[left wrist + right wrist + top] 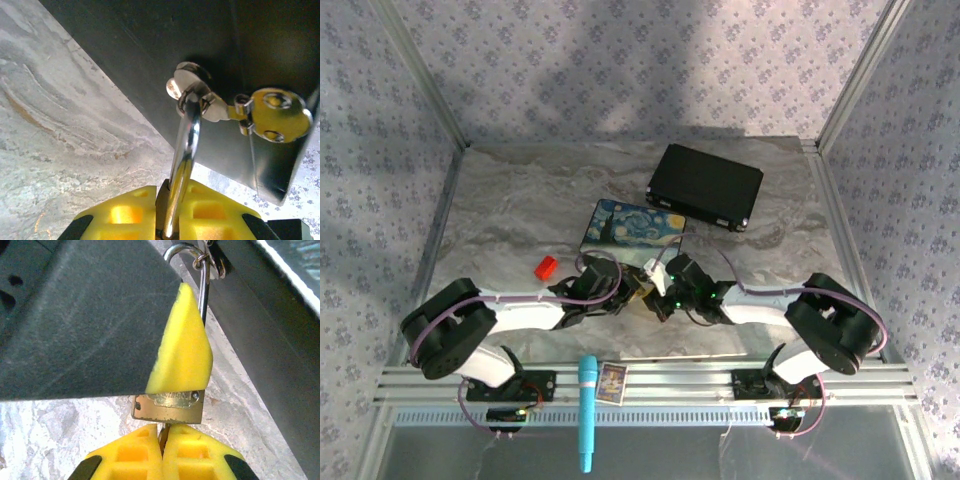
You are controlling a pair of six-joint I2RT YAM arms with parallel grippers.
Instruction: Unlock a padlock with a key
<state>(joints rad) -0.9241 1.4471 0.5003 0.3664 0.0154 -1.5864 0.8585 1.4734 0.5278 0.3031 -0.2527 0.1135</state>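
Left gripper (167, 212) is clamped on the padlock (167, 409). Its yellow pads (125, 215) squeeze the brass body from both sides. The silver shackle (184, 145) rises out between them and hooks through the ring of the latch (277, 116) on the painted box (632, 232). From above, the padlock hangs at the near edge of that box, between the two grippers and just over the table (520, 200).

Right gripper (162, 452) sits directly under the padlock with its pads pressed together. A thin sliver of metal shows between them, which I take to be the key (161, 432), running up into the bottom face of the body. I cannot tell whether it is pushed fully home.

The step in hand looks like the turn itself. To do it well, the right wrist should roll about the key's own line, with no sideways swing. A light upward push will help keep the key seated. The left hold has to resist that twist, so it should stay firm and square on the body. The grip on the key is narrow, so a slow turn is safer than a quick one that lets the metal slip in the pads. Leave the shackle a little slack in the ring, not pulled taut, so it can spring free.
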